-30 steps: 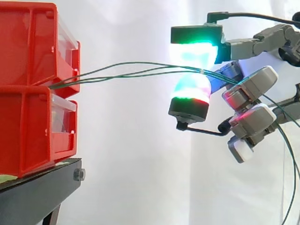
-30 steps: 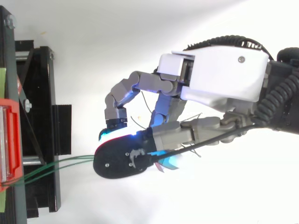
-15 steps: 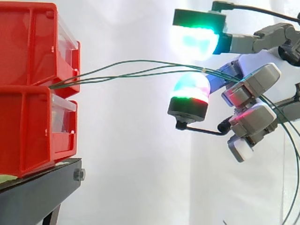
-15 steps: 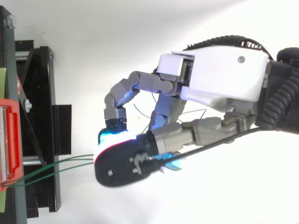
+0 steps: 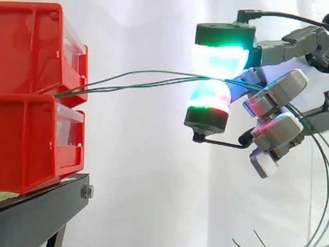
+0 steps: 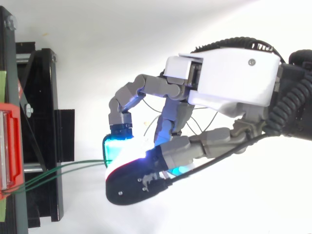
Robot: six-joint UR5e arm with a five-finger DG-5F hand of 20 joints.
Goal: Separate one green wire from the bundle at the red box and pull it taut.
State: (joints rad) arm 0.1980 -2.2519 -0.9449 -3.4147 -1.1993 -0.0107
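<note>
Two red bins (image 5: 36,98) are stacked at the left on a black stand (image 5: 46,206). A few thin green wires (image 5: 154,82) leave the gap between the bins and run right, slightly slack, to my hand (image 5: 275,92). Its two glowing fingertips (image 5: 224,56) meet one above the other and pinch the wires at about the upper bin's height. Past the pinch the wires pass the other curled fingers and hang down at the right edge. From above, the hand (image 6: 229,78) reaches left and the wires (image 6: 83,164) lead from under its pads to the red bin (image 6: 7,146).
A white curtain backs the scene. The black stand (image 6: 39,122) reaches out a little toward the hand below the wires. Loose wire ends (image 5: 247,241) show at the bottom right of the side view.
Half a second ago the upper fingertip had lifted off the wires, leaving a gap. It has come back down onto the lower pad, clamping the wires again. The bins have not moved.
</note>
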